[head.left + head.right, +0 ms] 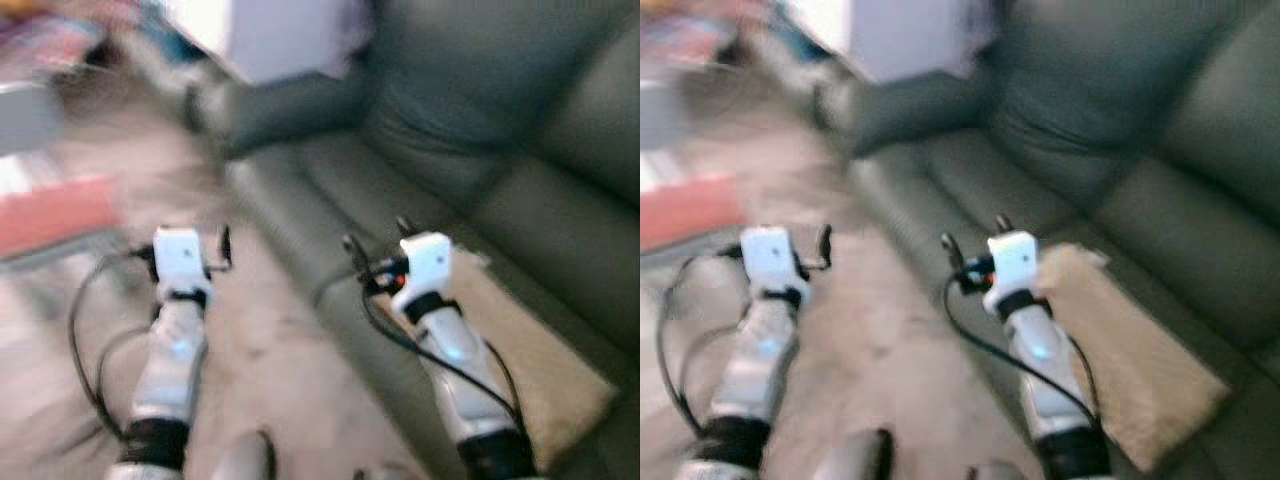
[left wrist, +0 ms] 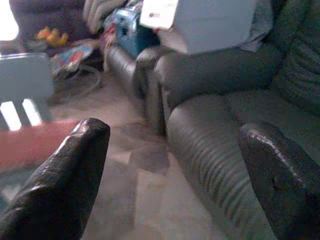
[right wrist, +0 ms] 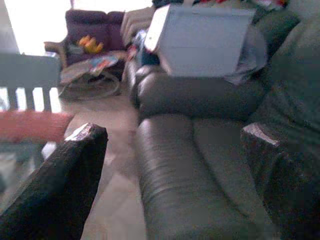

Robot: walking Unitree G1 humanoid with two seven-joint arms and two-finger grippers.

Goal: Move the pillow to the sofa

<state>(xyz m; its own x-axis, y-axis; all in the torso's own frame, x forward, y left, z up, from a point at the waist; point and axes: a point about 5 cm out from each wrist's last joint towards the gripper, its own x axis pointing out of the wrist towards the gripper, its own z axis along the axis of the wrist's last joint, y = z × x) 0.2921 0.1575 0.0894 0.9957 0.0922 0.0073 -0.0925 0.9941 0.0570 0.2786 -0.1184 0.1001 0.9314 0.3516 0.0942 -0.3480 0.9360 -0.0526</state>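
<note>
Head cams, both blurred: I'm looking down at a dark grey-green leather sofa [image 1: 420, 180] running along the right. The beige pillow [image 1: 540, 370] lies flat on the sofa seat, just right of my right arm. Right gripper [image 1: 375, 248] hangs over the seat's front edge, fingers apart, holding nothing — pillow sits behind it, beside the wrist. Left gripper [image 1: 222, 248] is out over the beige floor [image 1: 280, 370], well apart from the sofa, also empty w/ fingers spread. Red-and-white blur far left looks like a chair [image 1: 55, 215], can't tell more.

Left wrist cam: two black fingers [image 2: 65, 185] wide apart, nothing between. Past them the sofa armrest [image 2: 210, 67] w/ a pale blue box [image 2: 210, 22] on top, a blue container [image 2: 127, 27] near it on the floor side.

Right wrist cam: fingers [image 3: 60, 185] wide apart, empty. Sofa seat cushion [image 3: 200, 165] straight ahead, same pale box [image 3: 205, 40] on the armrest, a purple armchair [image 3: 95, 27] w/ yellow toys in the far room — bright window glare behind.
</note>
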